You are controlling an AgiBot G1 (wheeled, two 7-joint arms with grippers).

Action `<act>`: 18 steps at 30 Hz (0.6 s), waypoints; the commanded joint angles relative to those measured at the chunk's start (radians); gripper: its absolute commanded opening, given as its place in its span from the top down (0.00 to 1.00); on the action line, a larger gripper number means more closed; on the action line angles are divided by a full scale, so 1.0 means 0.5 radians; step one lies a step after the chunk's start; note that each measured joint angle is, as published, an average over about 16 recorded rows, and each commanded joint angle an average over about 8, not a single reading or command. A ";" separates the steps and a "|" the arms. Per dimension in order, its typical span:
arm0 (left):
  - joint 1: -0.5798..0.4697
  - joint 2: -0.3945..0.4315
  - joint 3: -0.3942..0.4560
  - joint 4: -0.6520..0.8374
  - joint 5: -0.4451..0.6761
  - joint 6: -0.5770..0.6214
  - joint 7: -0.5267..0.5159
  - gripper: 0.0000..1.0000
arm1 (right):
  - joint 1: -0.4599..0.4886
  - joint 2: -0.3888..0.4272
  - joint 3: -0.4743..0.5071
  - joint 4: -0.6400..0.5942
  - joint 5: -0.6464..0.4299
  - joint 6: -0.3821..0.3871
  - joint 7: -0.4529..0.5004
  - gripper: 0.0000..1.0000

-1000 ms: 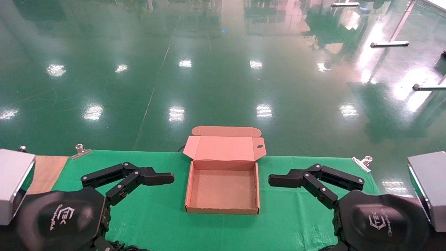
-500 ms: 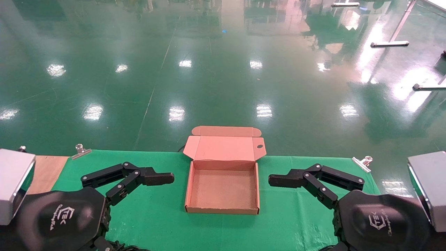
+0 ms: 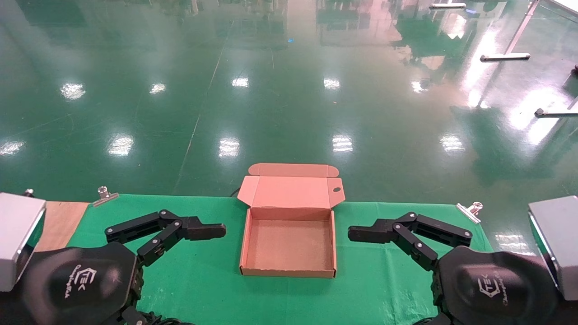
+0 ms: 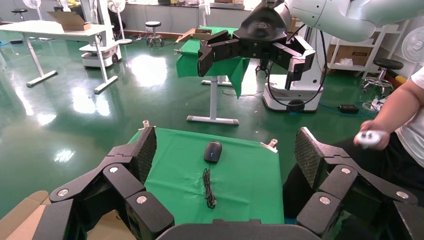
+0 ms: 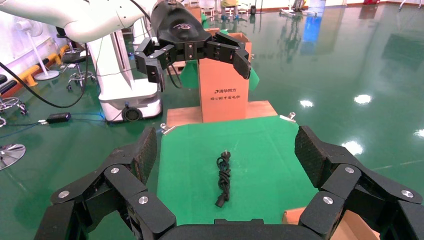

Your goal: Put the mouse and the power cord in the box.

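The tan-pink box (image 3: 289, 246) lies on the green cloth with its lid folded back, and nothing is inside. The left gripper (image 3: 205, 231) hovers open just left of it and the right gripper (image 3: 365, 234) hovers open just right of it. In the left wrist view, the black mouse (image 4: 213, 151) and its thin wire (image 4: 208, 187) lie on the cloth beyond the wide-apart fingers (image 4: 145, 147). The right wrist view shows the coiled black power cord (image 5: 223, 179) on the cloth ahead of that gripper (image 5: 227, 147). The mouse itself doesn't show in the head view, and the cord shows only in part, at the bottom edge.
Metal clips (image 3: 104, 195) (image 3: 469, 210) pin the cloth (image 3: 203, 280) at the far corners. A bare wooden strip (image 3: 58, 223) shows at the table's left end. A tall orange carton (image 5: 224, 80) stands at that end. A person holding a controller (image 4: 370, 137) sits off the right end.
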 commanded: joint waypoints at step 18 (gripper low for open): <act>-0.164 0.095 0.167 0.005 0.301 0.031 -0.047 0.00 | 0.102 0.017 -0.079 -0.062 -0.284 -0.095 -0.200 0.00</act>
